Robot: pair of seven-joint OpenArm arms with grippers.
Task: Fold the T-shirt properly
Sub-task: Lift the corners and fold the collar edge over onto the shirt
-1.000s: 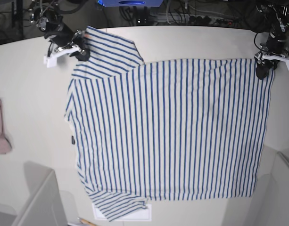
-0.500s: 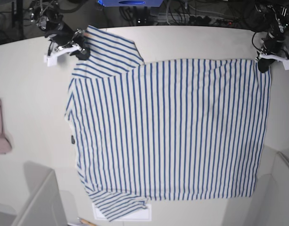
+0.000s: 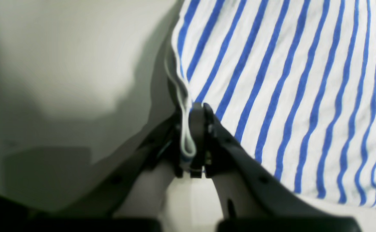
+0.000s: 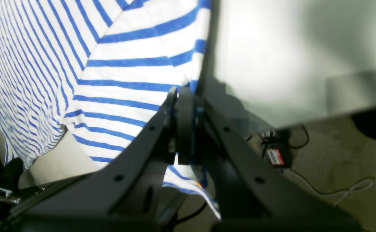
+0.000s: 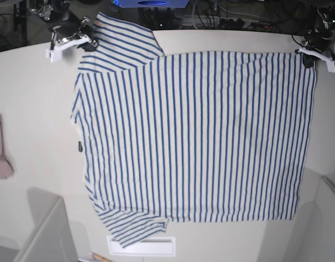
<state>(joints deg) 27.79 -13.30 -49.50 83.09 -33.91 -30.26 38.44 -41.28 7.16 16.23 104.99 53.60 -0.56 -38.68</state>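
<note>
My left gripper (image 3: pixel 192 135) is clamped on the hem corner of the striped T-shirt (image 5: pixel 194 136), a thin fold of white cloth pinched between my closed fingers (image 3: pixel 197 129). My right gripper (image 4: pixel 183 129) is likewise closed on the edge of a sleeve, the blue stripes running right up to my fingertips. The T-shirt lies spread flat across the white table (image 5: pixel 30 82), collar side toward my right arm, hem toward my left. In the base view my two grips sit at the shirt's far corners, near the table's back edge. A small pinkish cloth (image 5: pixel 0 148) rests well apart from the shirt.
</note>
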